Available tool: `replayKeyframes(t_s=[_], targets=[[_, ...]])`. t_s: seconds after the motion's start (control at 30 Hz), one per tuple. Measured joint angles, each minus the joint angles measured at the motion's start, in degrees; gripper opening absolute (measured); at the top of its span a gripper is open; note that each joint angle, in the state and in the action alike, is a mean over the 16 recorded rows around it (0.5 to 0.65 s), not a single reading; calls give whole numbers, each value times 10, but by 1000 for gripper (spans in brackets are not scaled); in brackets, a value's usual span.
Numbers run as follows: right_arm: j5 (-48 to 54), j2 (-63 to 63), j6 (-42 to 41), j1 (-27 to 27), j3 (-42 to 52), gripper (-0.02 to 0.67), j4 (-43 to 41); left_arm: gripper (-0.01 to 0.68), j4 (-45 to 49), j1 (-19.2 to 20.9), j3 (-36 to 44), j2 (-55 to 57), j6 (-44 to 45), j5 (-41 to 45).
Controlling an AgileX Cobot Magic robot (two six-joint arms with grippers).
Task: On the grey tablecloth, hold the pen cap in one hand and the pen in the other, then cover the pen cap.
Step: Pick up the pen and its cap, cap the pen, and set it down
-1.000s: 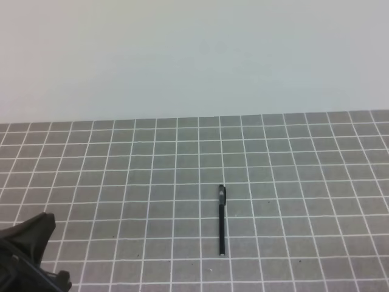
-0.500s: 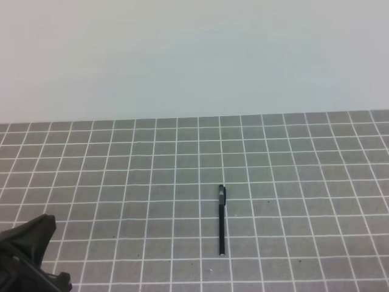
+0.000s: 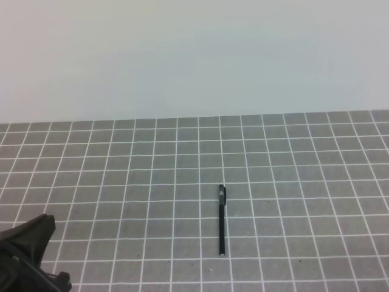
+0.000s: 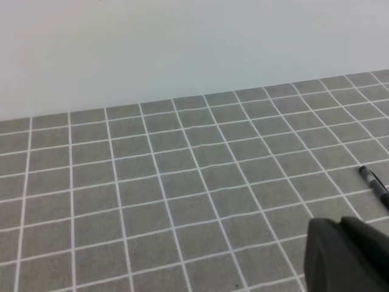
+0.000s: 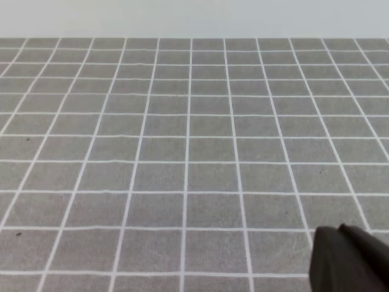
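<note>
- Grey tablecloth [image 3: 121, 182], ruled in thin white squares, covers the tabletop up to a pale, featureless wall [image 3: 194, 55].
- On the cloth, in the high view, the pen [image 3: 222, 222] lies flat, a little right of centre, running nearly straight away from the camera along a grid line.
- Its far end is thicker, with a small pale glint: this looks like the pen cap [image 3: 222, 193] seated on the pen, though the seam between them is too small to make out.
- From the left wrist view only the far tip of the pen [image 4: 374, 184] shows at the right edge; the rest is cut off by the frame and the dark body below.
- Left end effector [image 4: 349, 255] appears only as a dark block in the lower right corner; its fingers are closed and grasp nothing, well apart from the pen.
- Right end effector [image 5: 349, 258] is likewise a dark corner shape, clenched and empty, over bare cloth.
- A black bulk of the left arm [image 3: 27, 252] fills the high view's lower left corner, mostly cropped.
</note>
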Motion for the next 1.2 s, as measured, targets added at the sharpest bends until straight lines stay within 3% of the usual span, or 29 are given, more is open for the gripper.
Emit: replayKeyframes(t_s=[0.5,1.0,1.2], targets=[[0,0,0,0,2,-4,0,-2,0,10,0,-30,4,1],[6,0,0,0,2,-4,0,-3,2,155,11,-212,102,87],[7,0,0,0,2,-4,0,-3,4,179,21,-264,144,136]])
